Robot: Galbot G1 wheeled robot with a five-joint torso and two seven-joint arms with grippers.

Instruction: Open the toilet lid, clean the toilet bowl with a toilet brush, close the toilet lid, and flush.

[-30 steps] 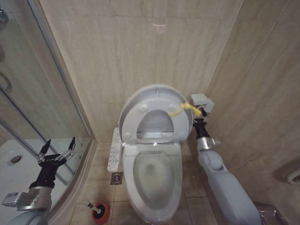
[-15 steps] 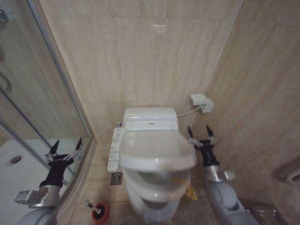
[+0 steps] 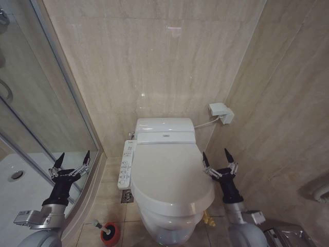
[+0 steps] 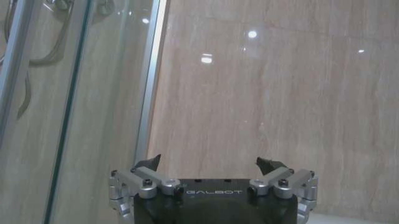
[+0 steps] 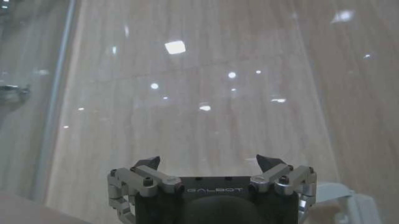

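The toilet lid (image 3: 172, 172) is nearly shut over the toilet bowl (image 3: 165, 232), whose inside is hidden; only its white outer front shows below the lid. A yellow ribbon tag (image 3: 208, 219) hangs loose at the lid's front right. The toilet brush (image 3: 98, 225) stands on the floor at the left, its white handle sticking out of a red cup holder (image 3: 110, 234) and its head hidden. My right gripper (image 3: 219, 160) (image 5: 209, 161) is open, pointing up just right of the lid and apart from it. My left gripper (image 3: 72, 161) (image 4: 210, 162) is open by the shower glass.
The cistern (image 3: 164, 128) stands against the tiled back wall. A control panel (image 3: 126, 164) runs along the toilet's left side, with a floor drain (image 3: 127, 196) below it. The glass shower wall (image 3: 46, 103) and white tray (image 3: 15, 193) close the left. A wall box (image 3: 221, 112) is at the right.
The lid has swung down from upright to nearly shut. My right gripper drew back beside the toilet. My left gripper shifted slightly.
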